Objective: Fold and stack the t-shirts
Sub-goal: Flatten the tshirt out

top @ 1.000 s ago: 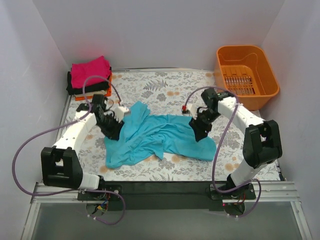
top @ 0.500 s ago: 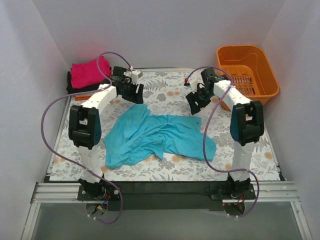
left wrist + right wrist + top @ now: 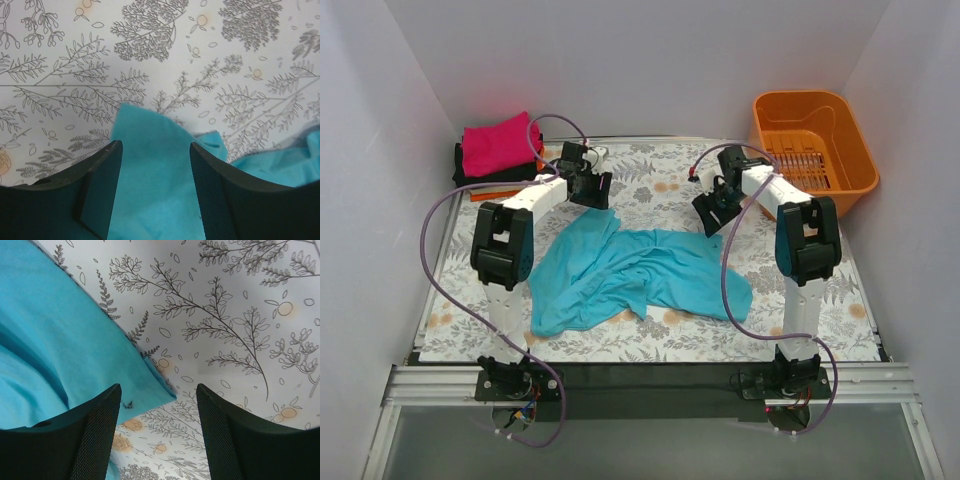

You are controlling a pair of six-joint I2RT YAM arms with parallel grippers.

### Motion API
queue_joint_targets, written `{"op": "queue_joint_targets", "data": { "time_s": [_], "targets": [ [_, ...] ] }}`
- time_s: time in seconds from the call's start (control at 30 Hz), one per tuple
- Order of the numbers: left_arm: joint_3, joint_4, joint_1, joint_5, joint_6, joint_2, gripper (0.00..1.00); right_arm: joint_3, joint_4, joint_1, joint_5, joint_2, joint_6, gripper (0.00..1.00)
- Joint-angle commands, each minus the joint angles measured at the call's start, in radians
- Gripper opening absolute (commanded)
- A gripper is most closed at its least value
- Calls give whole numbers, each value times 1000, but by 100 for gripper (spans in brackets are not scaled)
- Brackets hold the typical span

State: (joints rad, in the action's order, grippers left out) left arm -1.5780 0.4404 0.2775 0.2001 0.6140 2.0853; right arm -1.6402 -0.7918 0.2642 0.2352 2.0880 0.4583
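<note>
A crumpled teal t-shirt (image 3: 635,272) lies spread on the floral table cover in the middle. My left gripper (image 3: 592,192) hovers open and empty over the shirt's far left tip, which shows between its fingers in the left wrist view (image 3: 150,170). My right gripper (image 3: 710,212) hovers open and empty over the shirt's far right corner (image 3: 150,385). A folded magenta-pink t-shirt (image 3: 498,143) lies on top of a folded black one (image 3: 490,178) at the far left corner, with an orange edge (image 3: 485,196) under them.
An orange plastic basket (image 3: 812,150) stands at the far right corner. White walls close in the table on the left, back and right. A black rail runs along the near edge by the arm bases.
Both arms have left the teal shirt's sides and swung to the far side of the table. They now hang over the shirt's far corners. The shirt lies as it did before.
</note>
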Motion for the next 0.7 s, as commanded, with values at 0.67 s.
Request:
{"op": "queue_joint_targets", "data": {
  "time_s": [0.67],
  "targets": [
    [-43,-8,12,-148,-3,130,23,74,23,24,-31,78,14,31]
  ]
}}
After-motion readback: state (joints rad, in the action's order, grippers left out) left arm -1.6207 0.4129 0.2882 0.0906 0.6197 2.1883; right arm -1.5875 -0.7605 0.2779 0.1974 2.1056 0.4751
